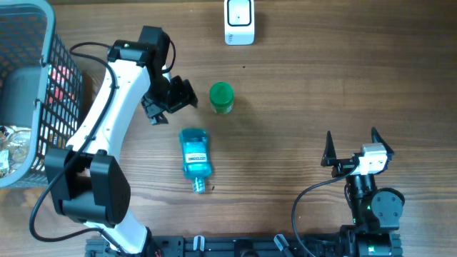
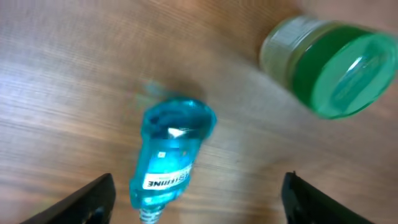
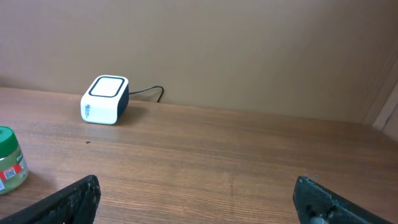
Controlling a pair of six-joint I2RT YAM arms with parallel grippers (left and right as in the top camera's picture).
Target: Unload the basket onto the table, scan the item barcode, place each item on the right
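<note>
A blue mouthwash bottle [image 1: 194, 157] lies on its side on the wooden table, cap toward the front edge. In the left wrist view the bottle [image 2: 171, 155] is seen neck-first, below and between my fingers. A jar with a green lid [image 1: 221, 98] stands upright just behind it; the jar [image 2: 329, 65] also shows at upper right. My left gripper [image 1: 173, 107] hovers left of the jar and behind the bottle, open [image 2: 199, 205], holding nothing. The white scanner [image 1: 239, 21] sits at the far edge. My right gripper [image 1: 351, 139] stands open at front right. The barcode is out of view.
A wire basket [image 1: 28, 93] holding packaged goods fills the left edge, next to the left arm. In the right wrist view the scanner [image 3: 104, 99] with its cable stands against a brown wall, and the jar [image 3: 11, 163] shows at the left edge.
</note>
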